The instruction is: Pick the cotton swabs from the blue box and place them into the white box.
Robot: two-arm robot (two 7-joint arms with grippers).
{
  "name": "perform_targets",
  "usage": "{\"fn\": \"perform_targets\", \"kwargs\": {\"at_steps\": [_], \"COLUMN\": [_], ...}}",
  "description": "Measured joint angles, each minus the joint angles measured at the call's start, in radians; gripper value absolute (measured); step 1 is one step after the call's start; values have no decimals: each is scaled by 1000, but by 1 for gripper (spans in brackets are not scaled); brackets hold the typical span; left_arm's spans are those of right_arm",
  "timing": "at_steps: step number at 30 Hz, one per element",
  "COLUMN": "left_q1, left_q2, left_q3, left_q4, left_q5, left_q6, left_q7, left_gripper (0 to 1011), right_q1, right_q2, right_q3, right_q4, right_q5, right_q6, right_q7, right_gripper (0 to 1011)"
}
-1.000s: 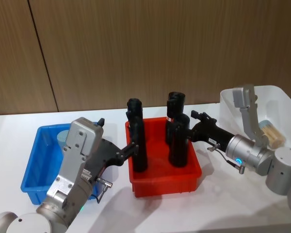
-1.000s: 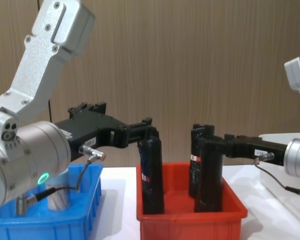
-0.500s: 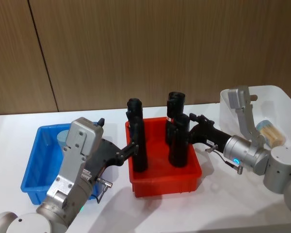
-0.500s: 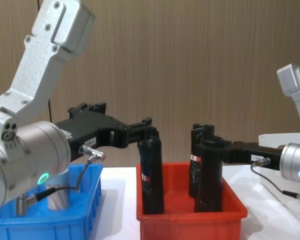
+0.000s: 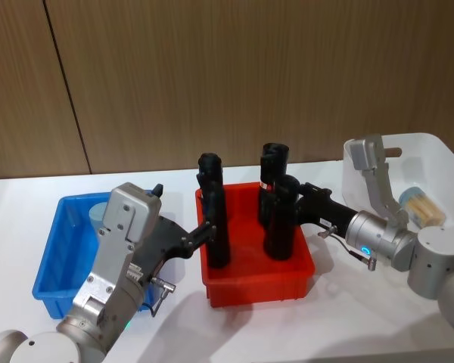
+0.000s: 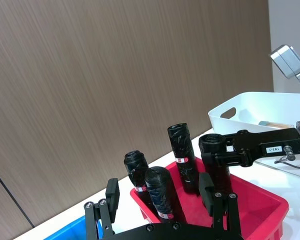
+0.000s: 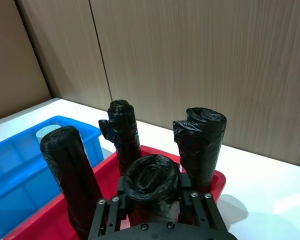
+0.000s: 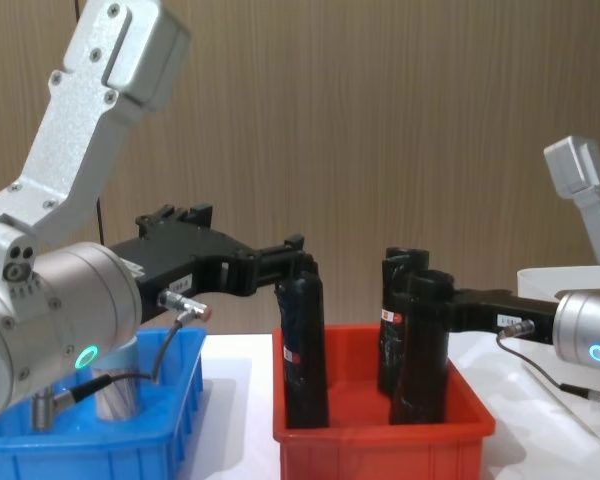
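Cotton swabs (image 5: pixel 421 206) jar lies in smooth white box (image 5: pixel 439 162); right gripper (image 7: pixel 151 186) straddles black cylinder (image 7: pixel 149 187).

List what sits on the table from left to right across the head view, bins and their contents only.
Blue box holding a cotton swab jar → red bin with black wrapped cylinders → white box holding another cotton swab jar.

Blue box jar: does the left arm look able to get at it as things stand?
Probably yes: the left gripper is at a black cylinder in the red bin, but the jar sits uncovered beside that arm.
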Motion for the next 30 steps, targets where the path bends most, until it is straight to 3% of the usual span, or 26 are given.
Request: {"fn": "perform_targets", "kwargs": {"at_steps": [5,11,17,21,22,23,24,30], "left_q1": [0,0,0,0,0,0,0,0], "left_q2": [0,0,0,0,0,0,0,0], "left_q3": [0,0,0,0,0,0,0,0], "left_q4": [0,0,0,0,0,0,0,0], "left_q5": [0,0,0,0,0,0,0,0], "left_q6": [0,0,0,0,0,0,0,0], "left_q7": [0,0,0,0,0,0,0,0], "left_gripper": [1004,1004,1004,1004,1004,1004,1004,1004], "right_q1": [2,-28,-93,-150,-150,-176,-176,-245], "right_q2": [0,12,35,58,58,69,69,102], "right_q3": [3,10,21,32,32,37,37,58], "right_q4": [-3,-76,-228,-368,-368,-436,-436,-617], "right_q5": [-1,2,9,18,18,22,22,33], "right_q6": [-4,18,66,109,109,135,135,196], "right_q7": [0,-7,-28,-49,-49,-65,-65,-128], "right_gripper": [487,446,409,387,387,380,376,352]}}
